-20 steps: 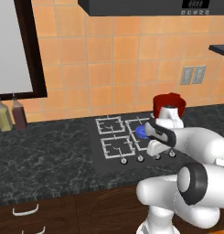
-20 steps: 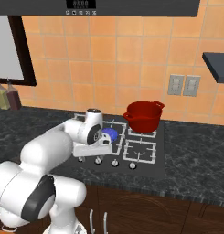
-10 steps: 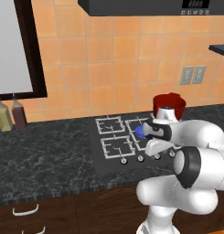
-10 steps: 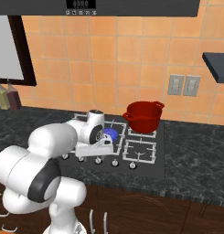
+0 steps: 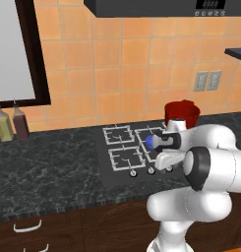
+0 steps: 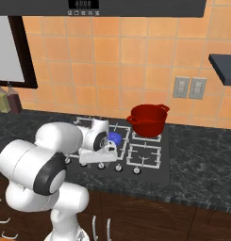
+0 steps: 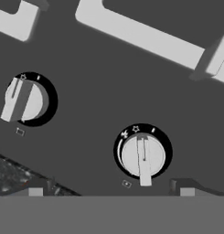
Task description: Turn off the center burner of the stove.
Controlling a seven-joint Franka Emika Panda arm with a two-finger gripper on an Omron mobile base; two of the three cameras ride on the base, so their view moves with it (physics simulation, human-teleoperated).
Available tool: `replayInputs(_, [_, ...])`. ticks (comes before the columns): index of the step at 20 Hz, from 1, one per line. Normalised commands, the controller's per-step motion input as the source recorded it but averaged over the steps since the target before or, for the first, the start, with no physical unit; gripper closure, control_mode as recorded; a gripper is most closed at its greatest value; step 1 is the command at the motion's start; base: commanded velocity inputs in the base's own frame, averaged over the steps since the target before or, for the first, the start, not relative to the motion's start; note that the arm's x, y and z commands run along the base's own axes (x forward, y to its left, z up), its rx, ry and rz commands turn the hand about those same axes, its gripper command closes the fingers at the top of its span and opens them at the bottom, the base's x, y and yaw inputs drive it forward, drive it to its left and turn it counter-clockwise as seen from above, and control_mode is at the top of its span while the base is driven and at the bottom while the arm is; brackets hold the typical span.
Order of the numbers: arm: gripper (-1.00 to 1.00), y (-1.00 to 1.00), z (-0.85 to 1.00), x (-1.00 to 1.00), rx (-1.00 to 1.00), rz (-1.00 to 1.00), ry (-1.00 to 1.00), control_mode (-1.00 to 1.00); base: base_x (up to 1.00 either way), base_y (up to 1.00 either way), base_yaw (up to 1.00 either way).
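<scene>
The stove (image 5: 106, 172) is a flat black cooktop with pale-grey grates and a front row of silver knobs. Its center burner (image 5: 149, 142) shows a bright-blue disc, also seen in the right base view as the center burner (image 6: 115, 138), half hidden behind my wrist. My gripper (image 7: 111, 189) hangs open just above the knob row, fingertips (image 7: 184, 186) wide apart. One silver knob (image 7: 143, 156) lies just ahead of them, its bar pointing toward me. A second knob (image 7: 24, 100) sits further left. In the right base view my gripper (image 6: 99, 157) hovers over the knobs (image 6: 119, 168).
A red pot (image 6: 147, 121) stands on the back right grate, close behind my hand. Two bottles (image 5: 11, 125) stand at the far left of the dark counter (image 5: 48, 167) against the tiled wall. A range hood (image 5: 161, 7) hangs overhead.
My hand has sunk slightly toward the knob row. The arm's elbow has risen in the base views. Pot and burner disc look unchanged.
</scene>
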Motion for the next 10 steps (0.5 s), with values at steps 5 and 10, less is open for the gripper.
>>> replayInputs(5, [-1.00,-0.01,-0.15,0.09,0.00,0.00,0.00,-1.00,0.00,0.00,0.00])
replayInputs(10, [-1.00,0.00,-0.14,0.16,0.00,0.00,0.00,-1.00,0.00,0.00,0.00])
